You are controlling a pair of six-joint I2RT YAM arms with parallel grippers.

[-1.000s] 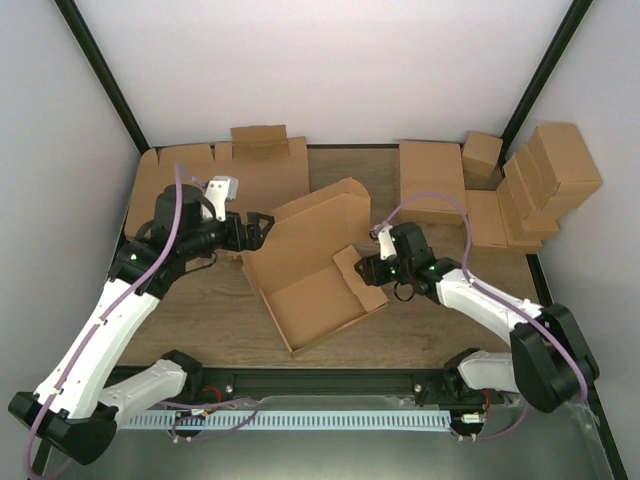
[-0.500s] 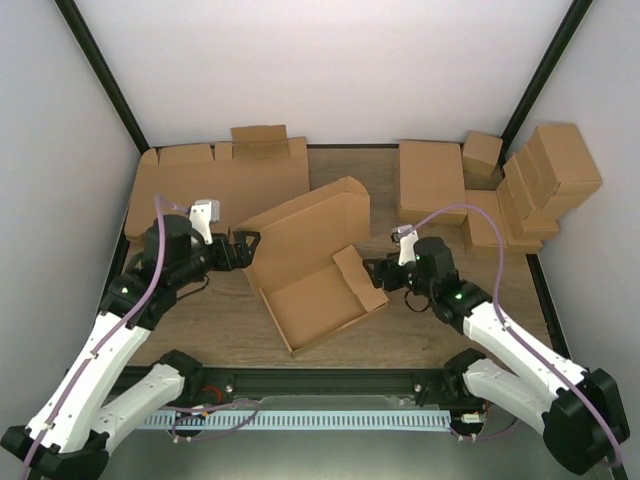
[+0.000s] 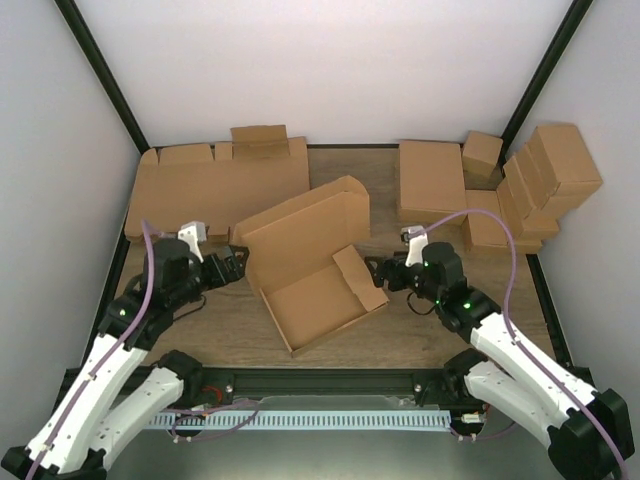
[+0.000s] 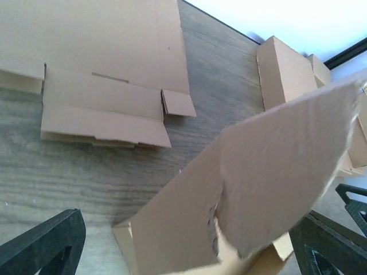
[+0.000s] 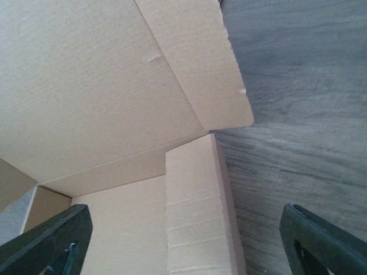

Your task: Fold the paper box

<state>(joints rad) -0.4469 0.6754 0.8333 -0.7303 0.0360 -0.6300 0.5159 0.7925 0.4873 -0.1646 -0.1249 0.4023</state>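
The paper box (image 3: 315, 290) lies half-formed mid-table, its tray open upward and its lid (image 3: 300, 228) standing tilted at the back. My left gripper (image 3: 232, 265) is open and empty just left of the box's left corner, not touching it. In the left wrist view the lid (image 4: 269, 166) fills the space between my wide-apart fingers (image 4: 49, 243). My right gripper (image 3: 384, 272) is open and empty just right of the box's loose right side flap (image 3: 360, 278). The right wrist view shows that flap (image 5: 195, 212) and the lid's inside (image 5: 97, 86) ahead of the open gripper (image 5: 183, 246).
Flat cardboard blanks (image 3: 215, 180) lie at the back left, also in the left wrist view (image 4: 103, 109). A flat closed box (image 3: 430, 180) and several finished brown boxes (image 3: 545, 175) stand at the back right. Black frame posts rise at both back corners.
The left arm has drawn back toward the near edge. The left gripper moved down and left from the lid's left edge; the right gripper backed slightly right off the side flap. The box stayed put.
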